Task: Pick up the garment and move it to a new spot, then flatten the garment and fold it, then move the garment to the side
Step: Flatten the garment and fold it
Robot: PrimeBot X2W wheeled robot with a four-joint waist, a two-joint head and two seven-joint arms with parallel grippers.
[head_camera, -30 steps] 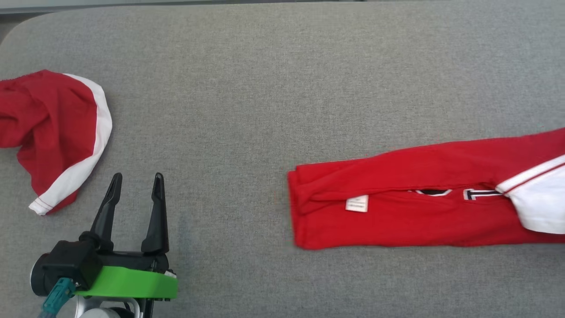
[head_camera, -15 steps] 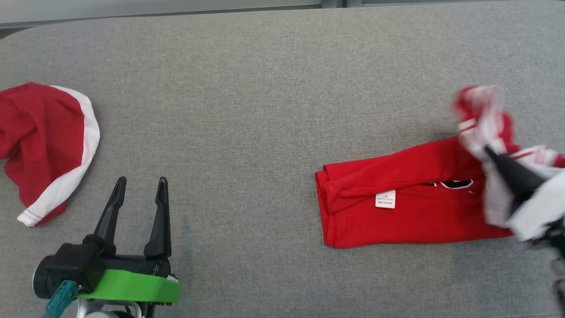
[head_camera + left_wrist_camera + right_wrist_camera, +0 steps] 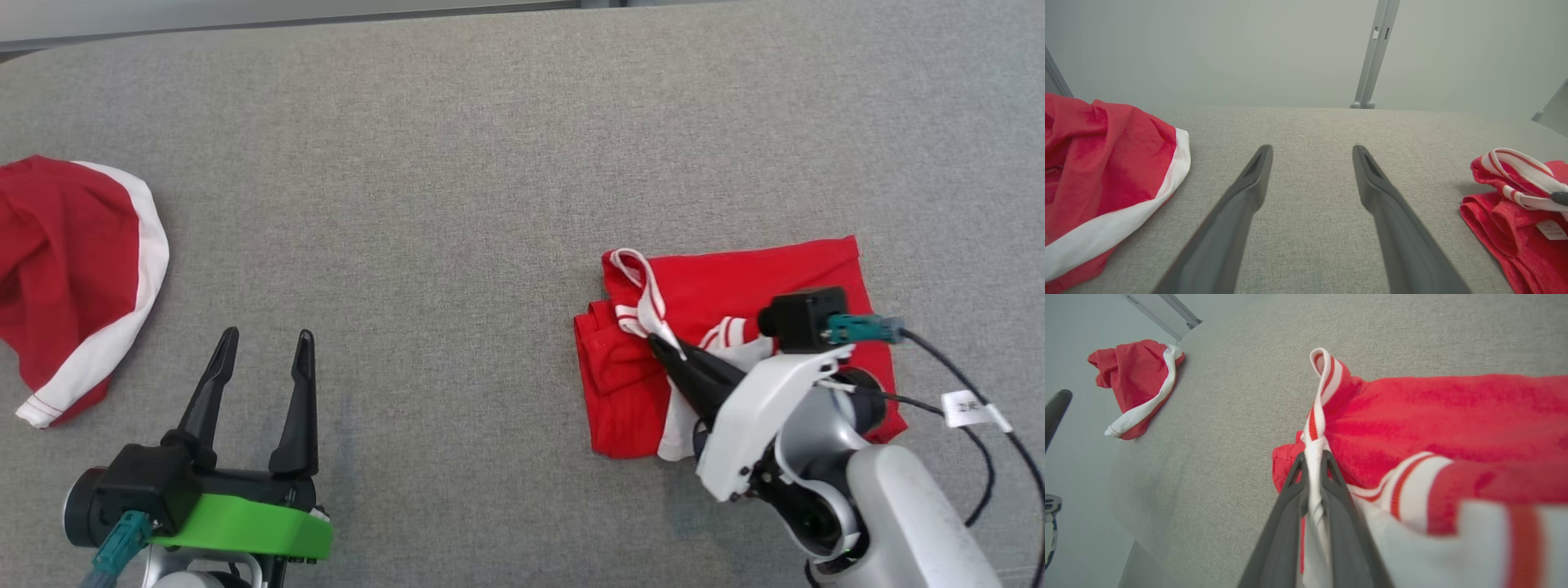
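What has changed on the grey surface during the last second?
The right tool, shut on the garment's striped edge, carried it leftward over the red garment, folding it shorter. The open left tool and the crumpled cloth stayed put.
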